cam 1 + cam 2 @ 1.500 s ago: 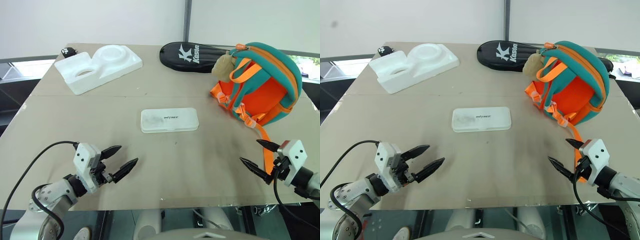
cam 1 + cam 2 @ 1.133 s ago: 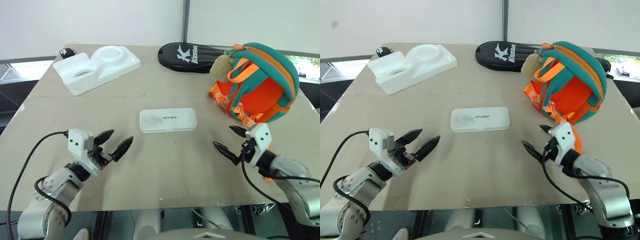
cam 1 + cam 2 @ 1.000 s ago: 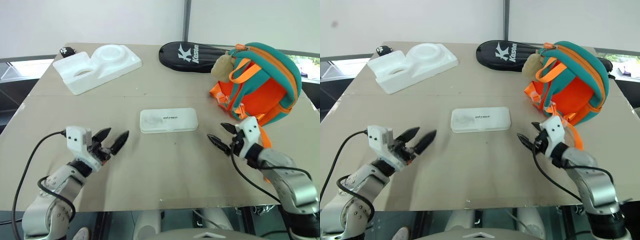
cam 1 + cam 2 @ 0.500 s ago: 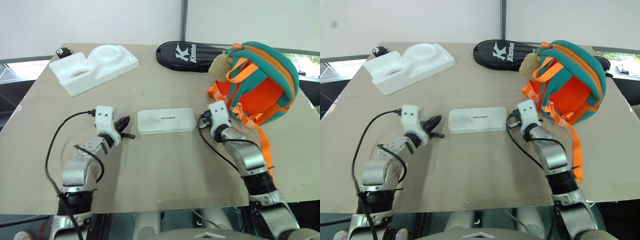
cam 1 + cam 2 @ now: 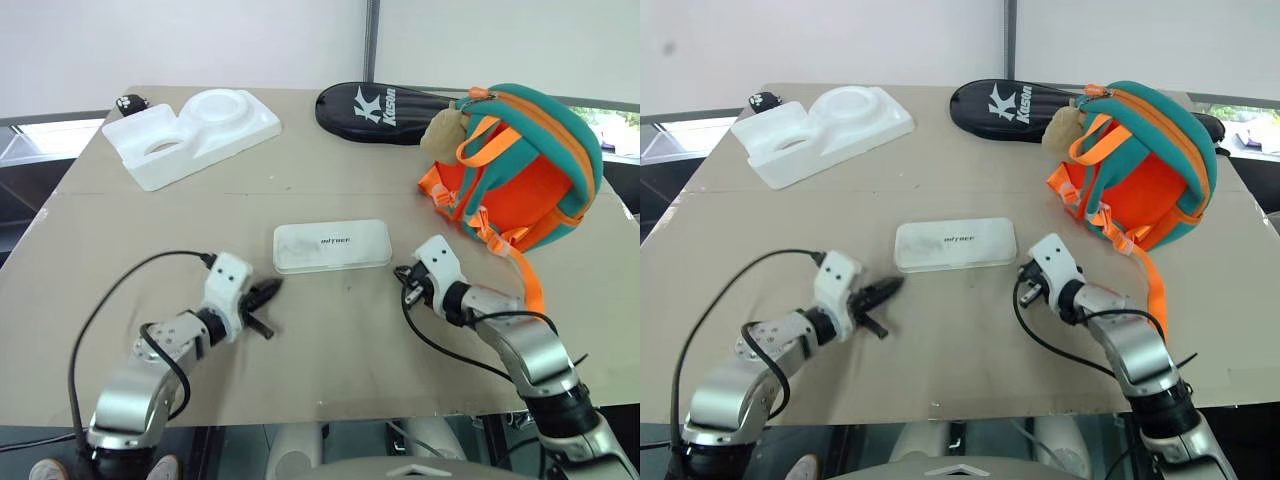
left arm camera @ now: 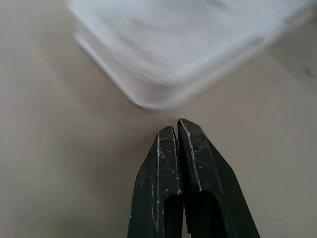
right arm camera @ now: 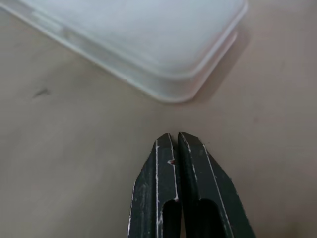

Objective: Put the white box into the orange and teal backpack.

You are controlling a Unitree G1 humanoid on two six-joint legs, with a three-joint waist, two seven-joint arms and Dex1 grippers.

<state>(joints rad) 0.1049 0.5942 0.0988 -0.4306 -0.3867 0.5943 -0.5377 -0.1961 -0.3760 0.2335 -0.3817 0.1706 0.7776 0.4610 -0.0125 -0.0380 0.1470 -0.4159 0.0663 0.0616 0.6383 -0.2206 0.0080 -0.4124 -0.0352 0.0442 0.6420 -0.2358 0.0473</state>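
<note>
1 white box [image 5: 331, 246] flat on table [image 5: 330, 370] | 1 backpack [image 5: 525, 175] | 2 pincers: left pincer [image 6: 176, 128], right pincer [image 7: 174, 139], both closed, empty

Right gripper [image 7: 174, 135] with both black fingers [image 7: 157, 178] pressed together, tips low over the beige table [image 7: 74, 163]. Just ahead of the tips, not touching, a rounded corner of the white box [image 7: 148, 39], lying flat and stretching away past the fingertips.
</note>
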